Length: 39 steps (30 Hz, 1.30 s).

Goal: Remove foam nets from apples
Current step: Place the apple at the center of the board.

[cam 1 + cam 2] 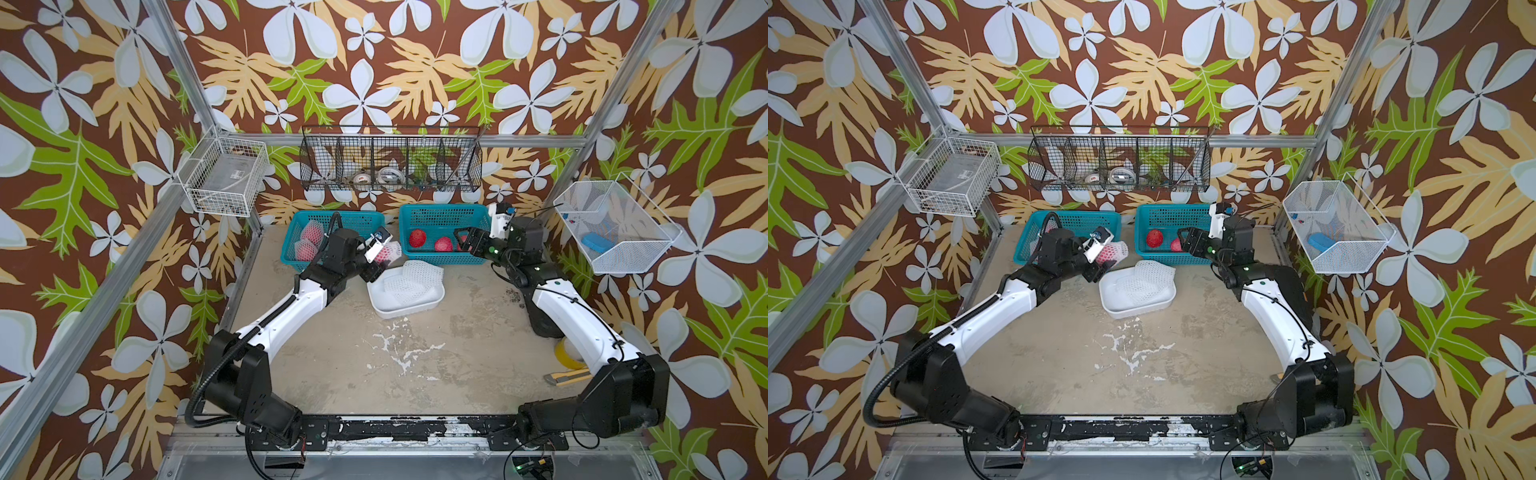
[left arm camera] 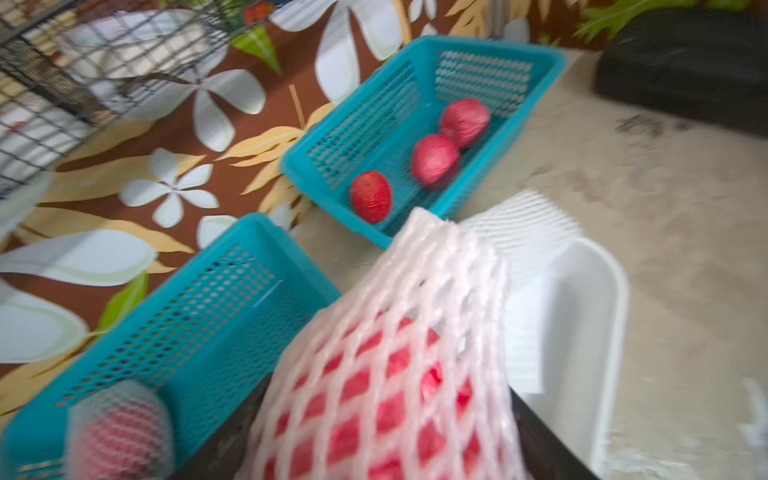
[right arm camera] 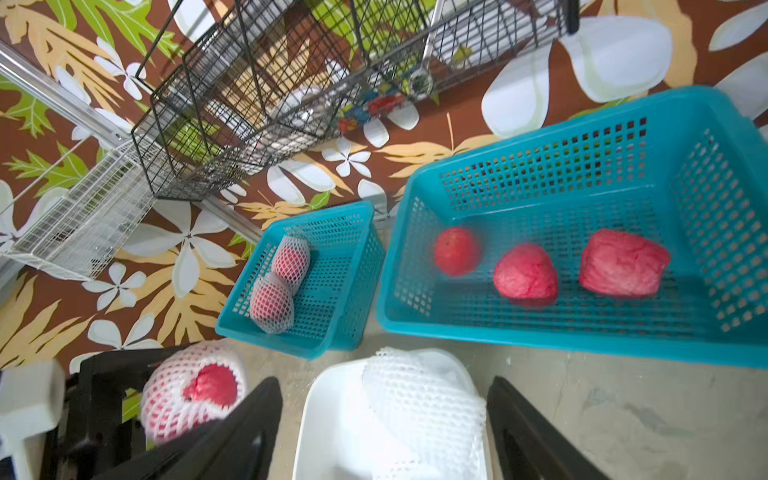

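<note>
We hold apple in net, left end effector clamped on it, up beside tray; right end effector apart, empty; we should pinch loose net tip, pull slow, keep apple tight.

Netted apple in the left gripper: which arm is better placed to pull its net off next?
Right. The left gripper holds the netted apple, so it is occupied. The right gripper hangs open and empty some way to the right of that apple.
</note>
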Motion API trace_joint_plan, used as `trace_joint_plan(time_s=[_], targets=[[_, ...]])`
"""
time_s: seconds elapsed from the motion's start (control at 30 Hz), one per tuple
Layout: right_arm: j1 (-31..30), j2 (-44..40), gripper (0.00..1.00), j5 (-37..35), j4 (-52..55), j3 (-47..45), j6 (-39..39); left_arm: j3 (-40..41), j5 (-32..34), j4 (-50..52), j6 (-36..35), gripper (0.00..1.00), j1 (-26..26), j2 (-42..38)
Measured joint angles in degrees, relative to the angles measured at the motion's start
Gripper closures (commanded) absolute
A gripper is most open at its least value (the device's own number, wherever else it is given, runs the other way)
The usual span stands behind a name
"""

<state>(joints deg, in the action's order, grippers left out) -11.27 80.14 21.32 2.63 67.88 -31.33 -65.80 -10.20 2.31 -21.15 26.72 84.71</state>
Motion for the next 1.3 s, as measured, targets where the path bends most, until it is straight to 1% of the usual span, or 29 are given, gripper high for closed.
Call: trace_joint_plan(time_s=[0.13,0.23,0.33,0.43,0.53,0.67,0.73,0.77,0.83,0.9,1.03,1.13,1.23,1.3], targets=[[-3.34,-3.02,0.19,2.16,0.15,-3.5,0.59,11.04,-1.11,-6.82,10.8,0.27,4.04,-8.2],[-4.98,-5.66,0.19,4.2,0.68,-6.88,1.84,19.89,-2.84,-11.28,17.14,0.27,7.41,-15.04],[-8.33,-8.35,0.18,6.97,2.34,-9.46,4.52,26.99,-4.11,-15.08,22.58,0.26,8.81,-20.24],[-11.82,-12.52,0.15,9.55,2.56,-13.57,7.13,32.76,-6.82,-18.91,27.15,0.26,9.64,-23.3],[-12.44,-15.58,0.15,10.38,2.16,-18.4,8.41,38.82,-9.94,-25.49,31.69,0.26,11.37,-23.45],[-12.76,-17.11,0.15,11.39,3.21,-23.06,9.66,43.25,-12.02,-32.98,33.0,0.26,17.05,-19.1],[-12.87,-18.56,0.15,12.72,3.56,-25.49,10.27,45.68,-12.87,-39.12,32.7,0.26,19.28,-15.63],[-12.96,-19.06,0.14,13.25,3.63,-26.27,10.36,47.12,-12.98,-42.27,32.54,0.26,19.65,-13.88],[-13.14,-20.26,0.09,14.75,4.13,-27.74,10.32,50.29,-12.9,-50.47,32.33,0.26,19.89,-8.94],[-13.42,-20.68,0.04,15.87,5.01,-28.22,10.38,51.78,-13.14,-56.43,31.56,0.26,19.96,-3.78],[-14.01,-18.6,0.04,15.96,7.89,-28.22,10.71,51.82,-14.53,-70.34,31.54,0.26,20.0,7.1],[-15.52,-16.61,0.05,15.06,11.17,-28.0,11.02,51.3,-15.67,-78.99,32.02,0.26,20.0,13.66],[-17.73,-15.74,0.05,13.11,13.14,-27.45,12.07,50.1,-16.17,-84.59,32.63,0.26,20.0,16.94],[-18.82,-14.58,0.05,12.22,13.44,-27.36,12.31,49.88,-16.28,-86.62,32.59,0.26,20.0,17.86]])
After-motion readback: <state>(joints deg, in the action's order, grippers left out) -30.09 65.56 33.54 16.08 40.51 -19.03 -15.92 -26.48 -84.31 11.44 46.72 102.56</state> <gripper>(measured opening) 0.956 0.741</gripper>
